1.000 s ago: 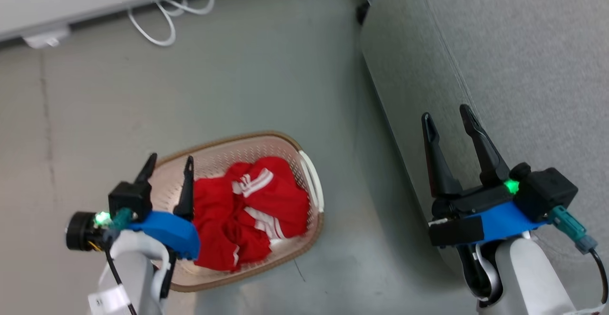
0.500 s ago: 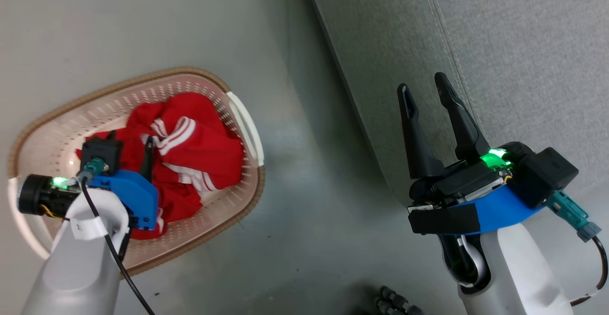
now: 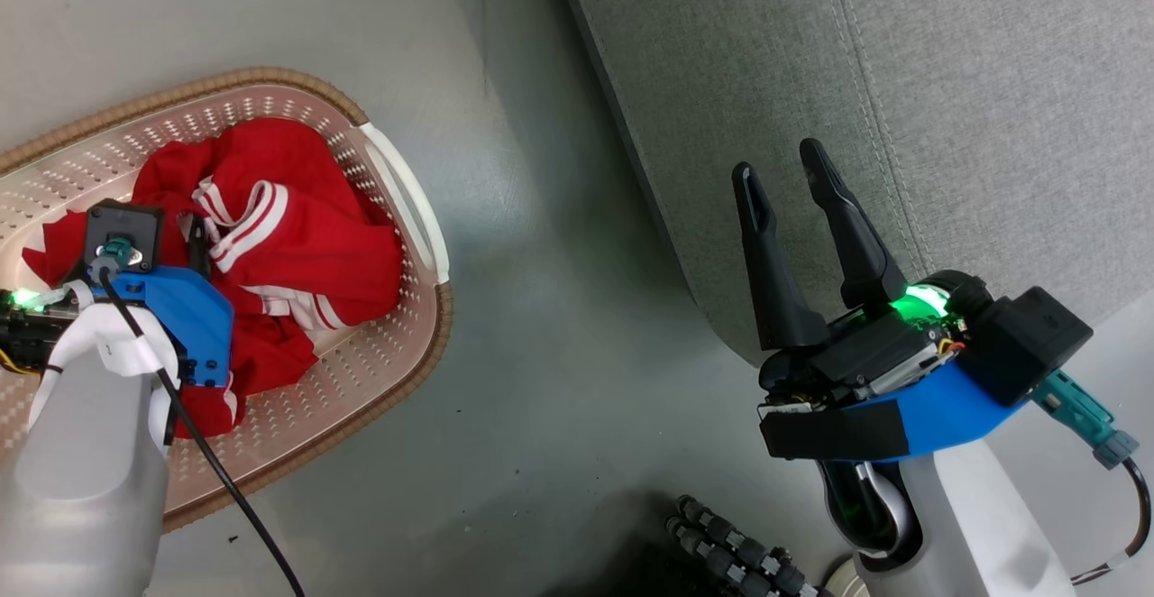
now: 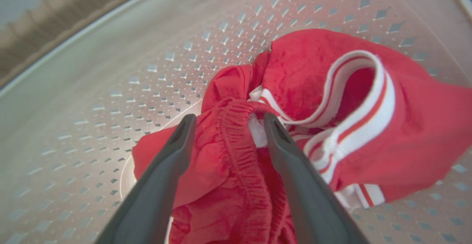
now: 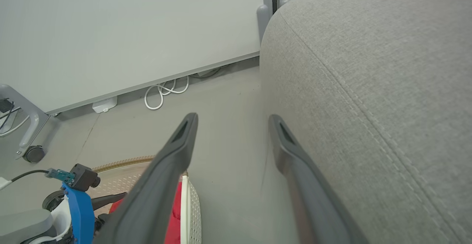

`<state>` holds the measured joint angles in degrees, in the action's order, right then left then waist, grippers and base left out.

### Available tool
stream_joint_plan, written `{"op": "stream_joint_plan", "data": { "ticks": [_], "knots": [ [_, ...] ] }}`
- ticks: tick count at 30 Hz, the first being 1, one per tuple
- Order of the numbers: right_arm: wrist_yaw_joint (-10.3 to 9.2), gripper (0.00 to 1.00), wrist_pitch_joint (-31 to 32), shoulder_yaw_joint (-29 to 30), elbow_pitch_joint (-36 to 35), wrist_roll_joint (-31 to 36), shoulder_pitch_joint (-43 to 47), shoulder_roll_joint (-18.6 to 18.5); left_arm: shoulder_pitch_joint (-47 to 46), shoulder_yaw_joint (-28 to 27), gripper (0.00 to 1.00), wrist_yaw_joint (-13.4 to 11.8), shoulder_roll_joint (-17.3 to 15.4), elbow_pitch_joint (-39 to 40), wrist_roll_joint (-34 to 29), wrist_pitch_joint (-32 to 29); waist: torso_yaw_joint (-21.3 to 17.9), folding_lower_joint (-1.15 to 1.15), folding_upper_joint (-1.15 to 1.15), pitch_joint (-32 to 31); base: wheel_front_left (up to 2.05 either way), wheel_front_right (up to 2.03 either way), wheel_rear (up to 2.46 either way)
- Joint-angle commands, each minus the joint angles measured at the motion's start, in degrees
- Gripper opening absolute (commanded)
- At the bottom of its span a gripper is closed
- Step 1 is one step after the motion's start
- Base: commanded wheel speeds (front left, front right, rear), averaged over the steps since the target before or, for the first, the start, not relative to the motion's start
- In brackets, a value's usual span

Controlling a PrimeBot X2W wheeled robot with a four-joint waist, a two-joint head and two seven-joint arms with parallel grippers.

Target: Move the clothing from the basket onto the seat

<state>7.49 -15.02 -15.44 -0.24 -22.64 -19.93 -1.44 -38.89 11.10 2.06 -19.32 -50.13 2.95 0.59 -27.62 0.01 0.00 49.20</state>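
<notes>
L hand [image 4: 229,120] & R hand [image 3: 780,161], fingers apart on both

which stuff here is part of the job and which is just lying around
Job: clothing, basket, seat, left gripper open astride a red fold, right gripper open near the seat.
Lying about: white cable, castor wheel.

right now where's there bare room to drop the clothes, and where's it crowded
The seat is bare grey fabric on both sides of its stitched seam, the widest free patch. A strip of floor lies bare between the basket handle and the seat's edge. Crowded: the basket's middle, where the clothing is heaped with the fingers of the left gripper astride it.
</notes>
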Motion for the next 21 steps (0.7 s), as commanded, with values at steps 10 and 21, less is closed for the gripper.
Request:
{"op": "stream_joint_plan", "data": {
  "ticks": [10, 21],
  "knots": [
    [0.02, 1.0, -0.23, -0.76, -0.96, -0.65, 0.94, -0.03, -3.67, 1.51, 1.0, -1.21, -0.31, -3.25, -0.67, -4.05, 0.64, -0.01, 0.0, 1.12, 0.0, 0.0, 0.0],
    [0.02, 1.0, -0.23, -0.95, -1.31, -0.93, 1.93, -0.03, -4.8, 3.35, 0.0, 0.27, 0.15, -6.14, -0.03, -6.84, 0.84, -0.01, 0.0, 1.28, 0.0, 0.0, 0.0]
  ]
}}
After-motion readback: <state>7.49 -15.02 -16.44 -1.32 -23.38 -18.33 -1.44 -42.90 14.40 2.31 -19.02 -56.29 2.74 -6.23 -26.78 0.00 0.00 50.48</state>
